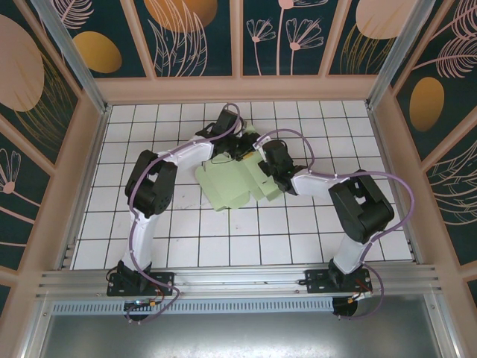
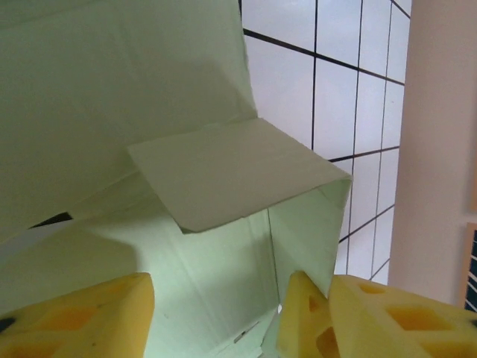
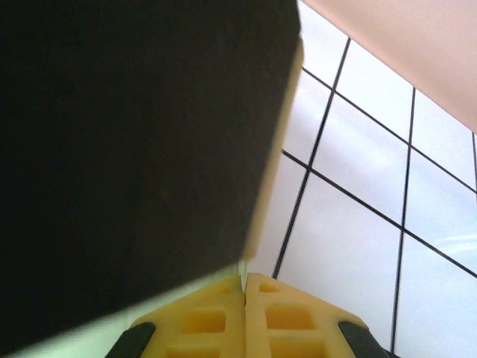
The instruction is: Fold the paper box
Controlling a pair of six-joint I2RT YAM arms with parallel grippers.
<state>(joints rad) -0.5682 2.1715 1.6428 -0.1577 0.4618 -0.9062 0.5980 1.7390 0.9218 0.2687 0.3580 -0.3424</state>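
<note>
The paper box (image 1: 227,190) is pale mint-green card, partly raised, lying mid-table between the two arms. My left gripper (image 1: 240,153) hangs over its far edge. In the left wrist view that gripper (image 2: 223,298) stands open, its yellow fingers (image 2: 82,321) wide apart over the box's inner floor (image 2: 216,268). One upright wall (image 2: 309,224) stands by the right finger, and a flap (image 2: 231,171) hangs over the inside. My right gripper (image 1: 262,170) is at the box's right side. In the right wrist view it (image 3: 244,277) is shut on a thin card edge, with dark blurred card (image 3: 134,149) close above.
White tiled floor (image 1: 223,239) surrounds the box on every side. Pinkish walls (image 1: 238,88) enclose the table at the back and both sides. The arm bases sit on a metal rail (image 1: 238,283) at the near edge.
</note>
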